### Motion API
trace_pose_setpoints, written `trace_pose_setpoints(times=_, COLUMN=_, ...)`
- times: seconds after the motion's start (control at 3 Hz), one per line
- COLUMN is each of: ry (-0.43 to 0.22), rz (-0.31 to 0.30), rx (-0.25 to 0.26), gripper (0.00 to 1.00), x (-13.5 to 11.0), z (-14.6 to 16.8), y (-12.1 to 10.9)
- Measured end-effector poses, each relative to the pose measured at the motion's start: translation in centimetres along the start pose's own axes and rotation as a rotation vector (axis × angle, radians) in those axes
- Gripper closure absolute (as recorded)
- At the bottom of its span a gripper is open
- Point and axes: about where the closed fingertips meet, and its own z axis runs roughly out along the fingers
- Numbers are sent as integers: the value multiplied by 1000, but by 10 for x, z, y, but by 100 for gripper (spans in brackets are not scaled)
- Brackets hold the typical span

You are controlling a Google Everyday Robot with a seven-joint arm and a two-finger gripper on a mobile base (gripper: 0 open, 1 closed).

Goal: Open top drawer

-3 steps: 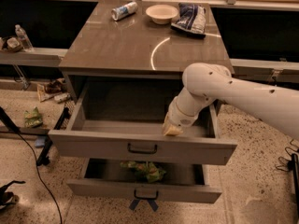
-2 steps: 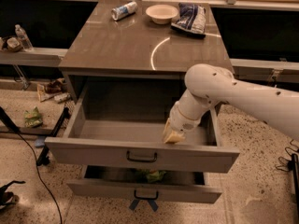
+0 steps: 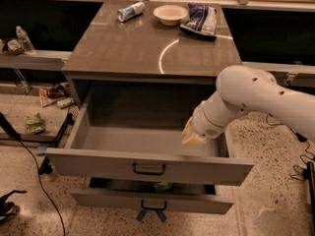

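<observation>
**A:** Dead centre of the frame, the top drawer (image 3: 98, 162) stands well out of the cabinet. Its flat front faces us with the dark bar handle (image 3: 148, 169) at the middle.

**B:** And the gripper?

**A:** The gripper (image 3: 192, 134) sits right of centre, dipped inside the top drawer near its right wall, just behind the front panel. A yellowish tip is all I get, so whether it is grasping or released, I cannot tell.

**B:** The white arm (image 3: 246, 90) comes in from the right edge, over the drawer's right rear corner.

**A:** Below, the lower drawer (image 3: 108, 198) is out a little too, with blue strips (image 3: 147, 214) under its handle. Something green (image 3: 162, 186) shows in the gap.

**B:** Up top, the table (image 3: 123, 48) carries a bowl (image 3: 170, 14) at its far edge. A can (image 3: 131, 11) lies on its side just left of the bowl, and a dark snack bag (image 3: 199, 19) lies just right.

**A:** Upper left, a water bottle (image 3: 24, 39) stands on a ledge. Lower left, a green wrapper (image 3: 34, 123) lies on the speckled floor.
</observation>
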Motion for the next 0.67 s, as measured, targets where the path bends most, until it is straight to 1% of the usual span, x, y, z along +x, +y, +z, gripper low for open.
trace_pose_setpoints(times=0.33, ry=-36, rz=5, rx=143, gripper=100, x=10, z=-66, y=-13)
trace_pose_setpoints(times=0.67, ry=-151, rz=-45, rx=247, gripper=100, x=8, z=-138, y=-25)
